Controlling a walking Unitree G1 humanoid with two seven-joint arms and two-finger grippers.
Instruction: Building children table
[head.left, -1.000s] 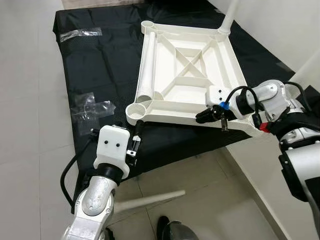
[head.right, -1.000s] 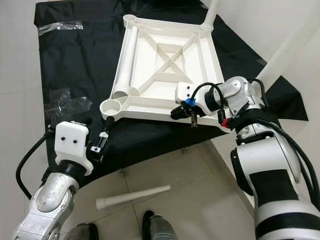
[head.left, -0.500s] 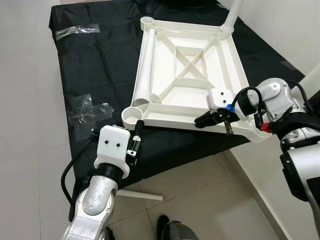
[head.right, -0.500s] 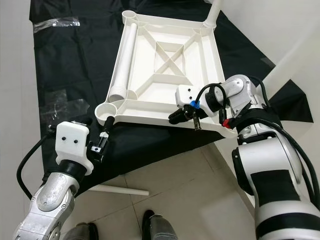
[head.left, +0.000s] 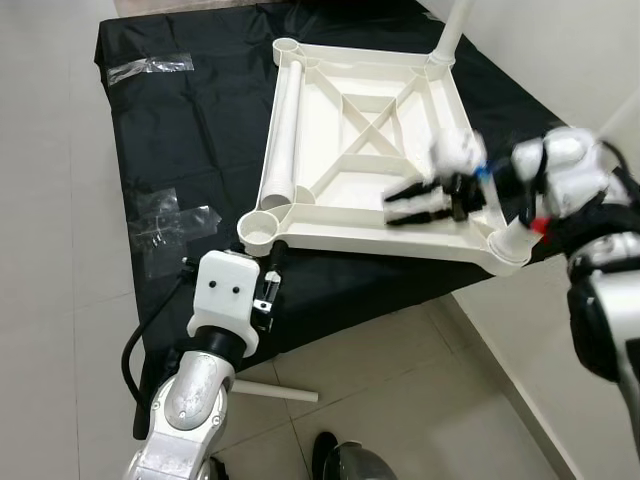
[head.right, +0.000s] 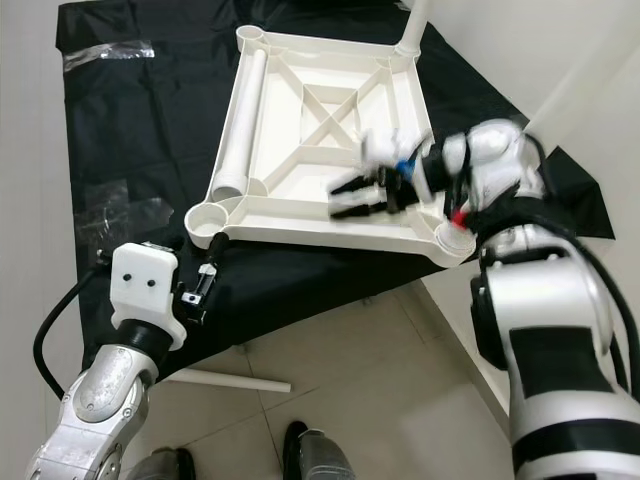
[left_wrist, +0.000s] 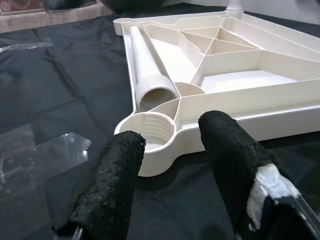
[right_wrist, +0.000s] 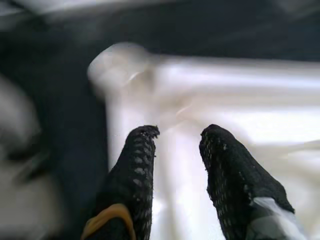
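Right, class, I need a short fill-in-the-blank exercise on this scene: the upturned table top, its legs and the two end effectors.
1. The upturned white table top lies on a ____ cloth.
2. One loose leg lies inside the table top; another lies on the tiled ____.
3. The left end effector has its fingers ____, facing a threaded corner socket.
4. The right end effector hovers, blurred, over the table top's ____ edge.

Missing words: black; floor; open; near
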